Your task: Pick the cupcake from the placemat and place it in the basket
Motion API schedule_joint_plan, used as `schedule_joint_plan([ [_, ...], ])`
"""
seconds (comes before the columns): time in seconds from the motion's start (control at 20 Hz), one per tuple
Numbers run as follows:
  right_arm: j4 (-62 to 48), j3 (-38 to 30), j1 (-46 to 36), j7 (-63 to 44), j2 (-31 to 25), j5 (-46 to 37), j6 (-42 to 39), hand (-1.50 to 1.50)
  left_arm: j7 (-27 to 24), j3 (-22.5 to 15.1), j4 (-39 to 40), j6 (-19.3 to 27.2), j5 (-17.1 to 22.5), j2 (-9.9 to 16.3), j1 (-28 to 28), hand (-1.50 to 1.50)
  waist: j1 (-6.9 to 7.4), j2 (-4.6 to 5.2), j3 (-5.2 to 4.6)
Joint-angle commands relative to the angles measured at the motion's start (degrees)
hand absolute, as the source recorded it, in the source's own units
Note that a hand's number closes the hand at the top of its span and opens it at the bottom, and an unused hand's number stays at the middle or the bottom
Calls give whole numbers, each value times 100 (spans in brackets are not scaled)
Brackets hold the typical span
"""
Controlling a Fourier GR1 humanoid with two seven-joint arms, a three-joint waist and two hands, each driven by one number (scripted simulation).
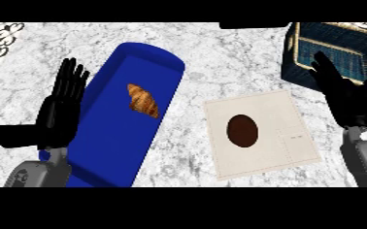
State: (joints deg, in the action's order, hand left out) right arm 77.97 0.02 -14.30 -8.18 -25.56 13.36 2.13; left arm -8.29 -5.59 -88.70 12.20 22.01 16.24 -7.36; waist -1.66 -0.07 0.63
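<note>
A dark brown cupcake (242,130) sits in the middle of a cream placemat (283,143) on the marble counter. The dark blue woven basket (297,65) stands at the far right, its inside showing nothing. My right hand (335,88) is open with fingers straight, lying over the basket's near edge, up and to the right of the cupcake and apart from it. My left hand (63,106) rests open at the left, fingers up, holding nothing.
A long blue tray (118,140) lies slanted between my left hand and the placemat, with a croissant (143,100) on it. A white patterned object (8,33) shows at the far left edge.
</note>
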Motion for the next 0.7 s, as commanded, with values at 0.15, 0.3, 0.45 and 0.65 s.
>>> schedule_joint_plan([
  [0.15, 347, 540, -1218, 847, 931, 1152, -1681, 150, 612, -209, 468, -111, -357, 483, -134, 0, 639, 139, 4],
  [0.3, 1175, 1206, -2025, 1545, 527, 607, -2729, 150, 850, -427, 588, -238, -424, 545, -71, 0, 986, 30, -6],
  [0.45, 1742, 1936, -2061, 2344, 585, 275, -3673, -150, 1134, -474, 753, -267, -495, 694, -94, 0, 676, 20, -12],
  [0.65, 2191, 2525, -1045, 3789, 822, -658, -3789, -150, 1384, -141, 951, -314, -371, 977, -84, 0, 220, 19, -43],
])
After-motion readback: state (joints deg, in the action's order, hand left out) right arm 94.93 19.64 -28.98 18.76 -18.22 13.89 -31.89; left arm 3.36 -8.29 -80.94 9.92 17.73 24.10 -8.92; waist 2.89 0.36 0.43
